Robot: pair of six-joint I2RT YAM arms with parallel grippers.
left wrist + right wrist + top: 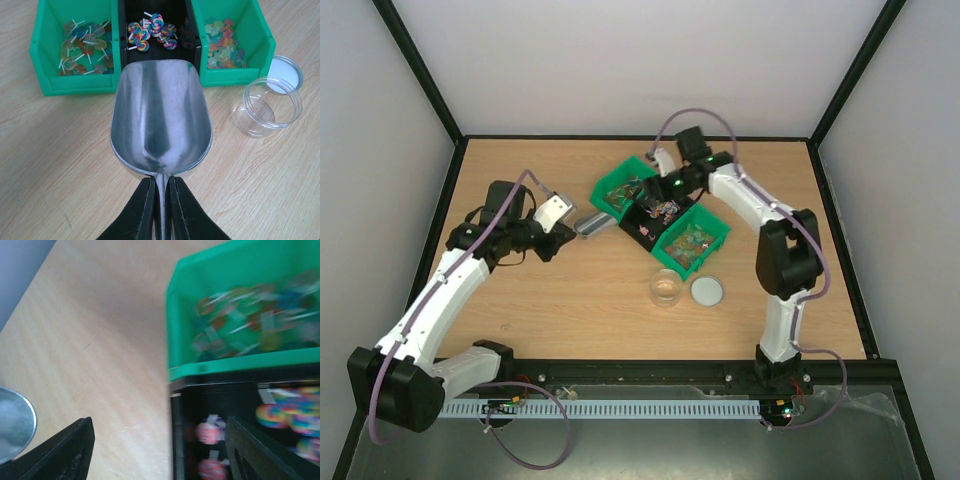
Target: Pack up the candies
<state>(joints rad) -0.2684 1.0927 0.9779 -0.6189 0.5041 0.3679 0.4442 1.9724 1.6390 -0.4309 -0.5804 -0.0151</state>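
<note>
The candies [224, 44], small mixed pink, green and orange sweets, lie in the right green bin [260, 37], which also shows in the top view [692, 240]. My left gripper [161, 200] is shut on the handle of an empty metal scoop [161, 115], whose mouth is just short of the black bin [152, 10]. The clear jar [267, 107] stands empty to the scoop's right, with its round lid [286, 72] behind it. My right gripper [160, 450] is open and empty above the near-left corner of the black bin [240, 405]. It shows in the top view [662, 186].
The left green bin [50, 50] holds flat lollipops on sticks. The black bin holds swirled lollipops [150, 32]. The three bins stand side by side in a diagonal row [620, 190]. The scoop's rim [12, 425] shows at the left in the blurred right wrist view.
</note>
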